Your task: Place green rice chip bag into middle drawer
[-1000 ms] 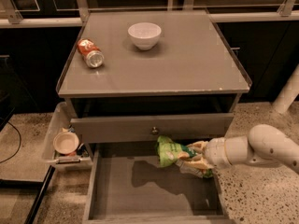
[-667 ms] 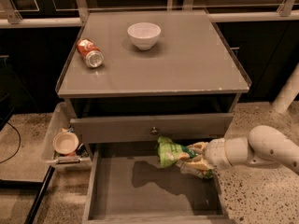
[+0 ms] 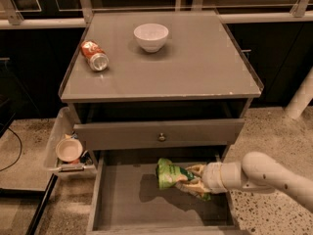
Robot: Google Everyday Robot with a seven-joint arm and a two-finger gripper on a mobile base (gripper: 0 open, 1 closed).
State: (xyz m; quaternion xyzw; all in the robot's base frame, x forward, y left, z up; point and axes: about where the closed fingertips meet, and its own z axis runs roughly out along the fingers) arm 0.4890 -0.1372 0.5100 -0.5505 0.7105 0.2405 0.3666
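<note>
Over the open middle drawer (image 3: 122, 207), right of centre, tool (image 3: 194, 179) grasps green rice chip bag (image 3: 168, 173) above the floor; bag looks light, crinkly, slippery, so pinch its crumpled end

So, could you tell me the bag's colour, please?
Light green, in the camera view; the claw holds the bag over the middle drawer.

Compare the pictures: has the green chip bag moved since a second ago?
Yes. The chip bag, held in the gripper over the open drawer, now sits lower in the view, farther below the brass knob.
</note>
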